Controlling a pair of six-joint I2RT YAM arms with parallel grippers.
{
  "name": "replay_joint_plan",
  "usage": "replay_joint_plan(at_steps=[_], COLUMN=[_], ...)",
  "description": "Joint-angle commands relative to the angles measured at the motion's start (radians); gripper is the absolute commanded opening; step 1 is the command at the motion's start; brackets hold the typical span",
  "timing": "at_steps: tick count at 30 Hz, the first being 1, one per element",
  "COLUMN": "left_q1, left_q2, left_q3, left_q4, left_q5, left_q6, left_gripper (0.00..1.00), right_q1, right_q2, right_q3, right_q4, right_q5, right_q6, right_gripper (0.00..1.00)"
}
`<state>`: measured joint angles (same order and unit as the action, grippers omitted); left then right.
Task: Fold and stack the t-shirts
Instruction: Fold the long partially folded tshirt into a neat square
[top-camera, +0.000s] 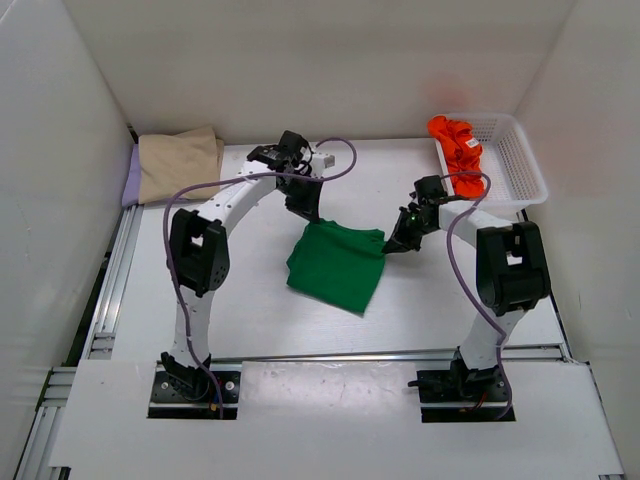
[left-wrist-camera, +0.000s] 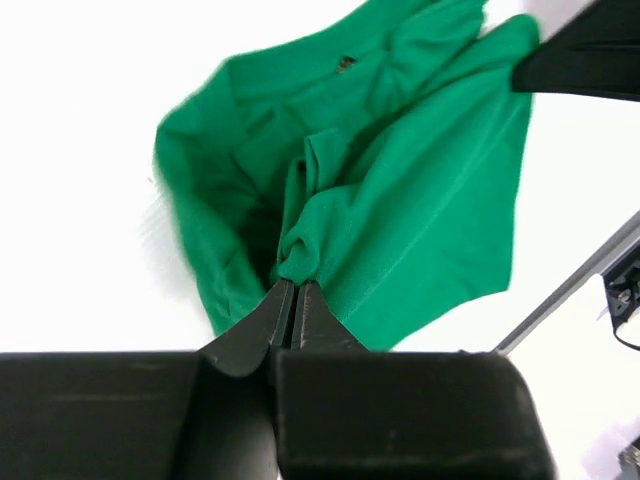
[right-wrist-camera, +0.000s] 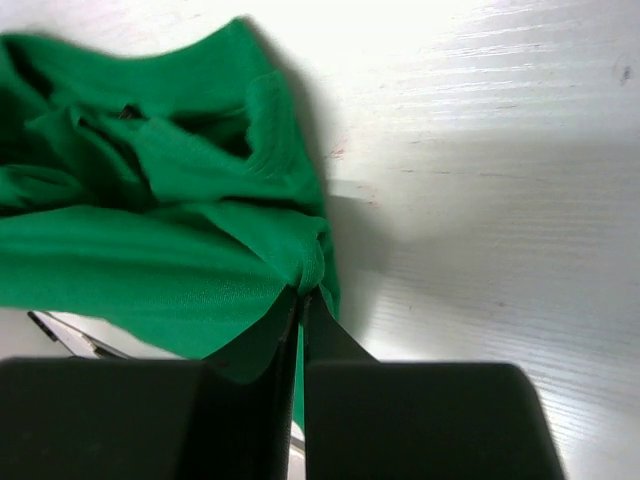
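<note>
The green t-shirt (top-camera: 337, 264) hangs partly lifted over the middle of the table. My left gripper (top-camera: 305, 212) is shut on its far left corner; the pinched cloth (left-wrist-camera: 296, 262) bunches at my gripper (left-wrist-camera: 295, 287). My right gripper (top-camera: 392, 244) is shut on its right corner, cloth (right-wrist-camera: 300, 262) bunched at my gripper (right-wrist-camera: 301, 296). The beige t-shirt (top-camera: 178, 163) lies folded at the far left, on top of the lilac one (top-camera: 130, 178), of which only an edge shows. The orange-red t-shirt (top-camera: 456, 147) is crumpled over the basket's rim.
A white mesh basket (top-camera: 512, 160) stands at the far right corner. White walls enclose the table on three sides. Metal rails (top-camera: 330, 356) run along the near and left edges of the table.
</note>
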<state>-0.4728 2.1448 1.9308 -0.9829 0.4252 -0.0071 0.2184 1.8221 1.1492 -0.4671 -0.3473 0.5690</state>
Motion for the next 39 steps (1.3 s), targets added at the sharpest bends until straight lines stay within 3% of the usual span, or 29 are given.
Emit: replay_joint_plan(at_steps=[1, 9, 18, 20, 29, 36, 39], left_q1=[0.007, 0.017, 0.083, 0.092, 0.123, 0.123, 0.096], left_q2=[-0.101, -0.162, -0.063, -0.072, -0.094, -0.08, -0.02], left_q3=[-0.019, -0.125, -0.075, -0.095, -0.115, -0.128, -0.101], left_q4=[0.003, -0.017, -0.017, -0.008, 0.029, 0.018, 0.009], left_q5=[-0.048, -0.111, -0.18, -0.18, -0.198, 0.012, -0.012], left_q6=[0.007, 0.007, 0.007, 0.007, 0.007, 0.007, 0.007], left_gripper=[0.1, 0.11, 0.1, 0.13, 0.44, 0.45, 0.45], right_q1=[-0.002, 0.016, 0.026, 0.026, 0.026, 0.026, 0.026], right_q2=[-0.066, -0.179, -0.023, 0.003, 0.134, 0.164, 0.164], right_q3=[0.001, -0.008, 0.133, 0.155, 0.262, 0.284, 0.284], right_q4=[0.002, -0.018, -0.018, -0.018, -0.008, -0.008, -0.008], right_q5=[-0.012, -0.062, -0.073, -0.082, -0.117, -0.128, -0.128], right_q6=[-0.009, -0.027, -0.018, -0.009, 0.011, 0.02, 0.02], right_gripper=[0.0, 0.0, 0.0, 0.0, 0.01, 0.01, 0.01])
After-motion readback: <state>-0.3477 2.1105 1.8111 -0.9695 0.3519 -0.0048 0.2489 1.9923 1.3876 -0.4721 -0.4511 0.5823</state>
